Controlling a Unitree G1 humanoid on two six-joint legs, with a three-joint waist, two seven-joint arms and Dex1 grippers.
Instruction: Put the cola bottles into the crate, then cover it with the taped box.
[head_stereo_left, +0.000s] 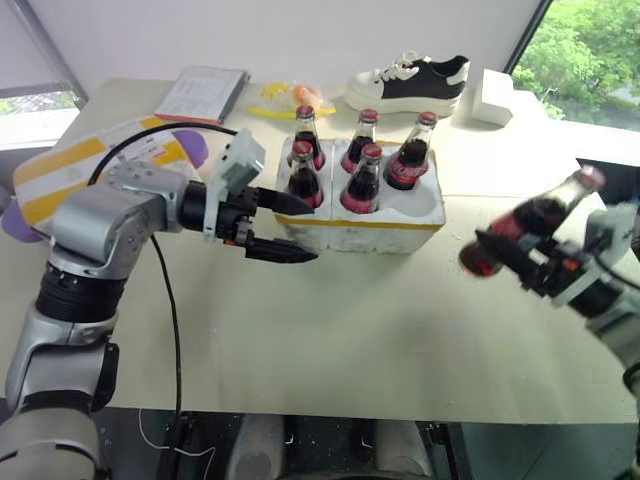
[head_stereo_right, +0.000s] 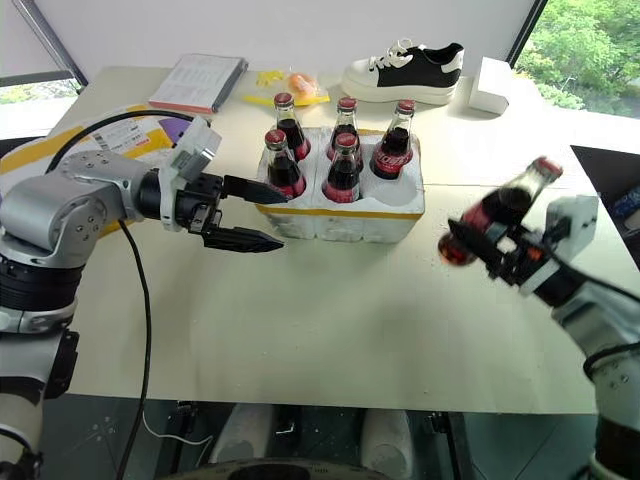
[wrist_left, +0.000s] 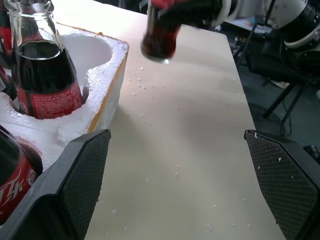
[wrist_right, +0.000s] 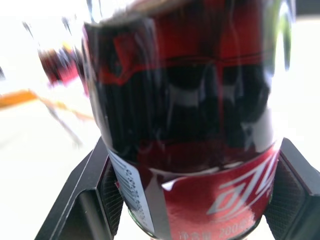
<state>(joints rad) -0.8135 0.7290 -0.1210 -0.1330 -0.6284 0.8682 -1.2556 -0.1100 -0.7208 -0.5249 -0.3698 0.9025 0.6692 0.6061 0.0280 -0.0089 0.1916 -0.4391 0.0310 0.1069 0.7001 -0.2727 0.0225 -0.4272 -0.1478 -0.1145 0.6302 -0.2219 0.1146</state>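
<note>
Pinching the sixth cola bottle (head_stereo_right: 500, 212) tilted in my right gripper (head_stereo_right: 497, 250), clear of the table; my left gripper (head_stereo_right: 262, 214) is spread beside the crate (head_stereo_right: 340, 222). Five bottles sit in wells, one well empty; the taped box (head_stereo_left: 70, 165) waits far left.

A cola bottle (wrist_right: 185, 125) of dark drink stands large across the centre of the frame, its red label with white script at the lower right. The right claw (wrist_right: 187, 200) grips it, one black finger (wrist_right: 80, 200) at the lower left, the other at the lower right edge. Behind, upper left, a blurred red shape (wrist_right: 60, 67) over the pale desk (wrist_right: 35, 145).
</note>
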